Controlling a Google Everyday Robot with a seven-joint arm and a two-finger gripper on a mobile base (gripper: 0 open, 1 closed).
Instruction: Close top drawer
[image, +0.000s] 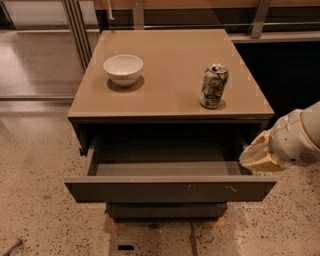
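The jaw was shut. The gripper (256, 156), a pale tan wedge on a white rounded wrist, hung at the right end of the top drawer (170, 190), just beside its side wall. The drawer stood pulled out to the gripper's left, its flat grey front showing small pale scuffs towards the gripper end. Speckled floor (35, 165) lay before the panel. Up and left of the gripper, a dented can (213, 86) stood on the smooth tan cabinet top (170, 100). A white bowl (123, 67) sat farther left.

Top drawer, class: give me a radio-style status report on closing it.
Status: tool beside the right end, just behind the front panel. The top drawer open, pulled well out. Nothing seen blocking it; bowl and can up on the tabletop.
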